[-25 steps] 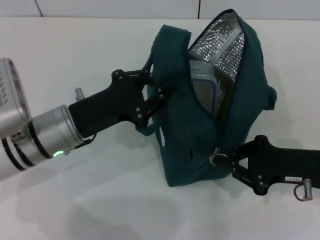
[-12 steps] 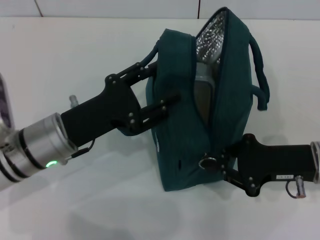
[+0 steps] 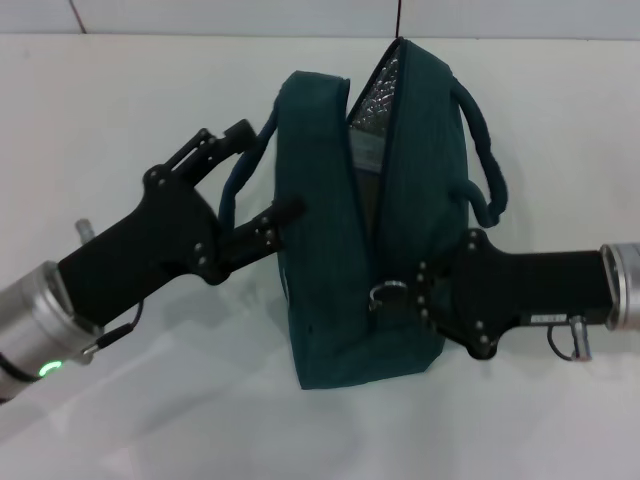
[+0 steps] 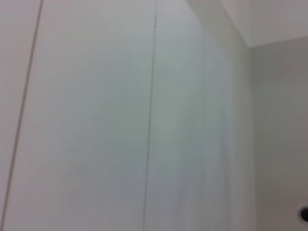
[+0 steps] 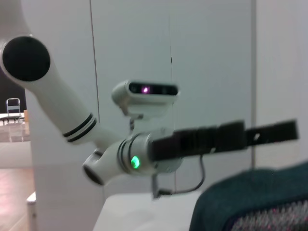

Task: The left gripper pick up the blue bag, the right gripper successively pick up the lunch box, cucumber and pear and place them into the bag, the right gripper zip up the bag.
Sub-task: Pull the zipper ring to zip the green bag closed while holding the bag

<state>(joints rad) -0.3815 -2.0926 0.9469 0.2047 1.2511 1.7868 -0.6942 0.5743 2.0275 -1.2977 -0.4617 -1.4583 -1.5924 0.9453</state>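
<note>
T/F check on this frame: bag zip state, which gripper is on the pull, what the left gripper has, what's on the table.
1. The blue bag is fully zipped. False: the top end gapes, showing foil lining.
2. The right gripper is at the silver ring pull. True.
3. The left gripper is at the bag's left side by a loop handle. True.
4. The pear lies on the table beside the bag. False: no pear shows on the table.
5. The second handle hangs free on the right. True.
</note>
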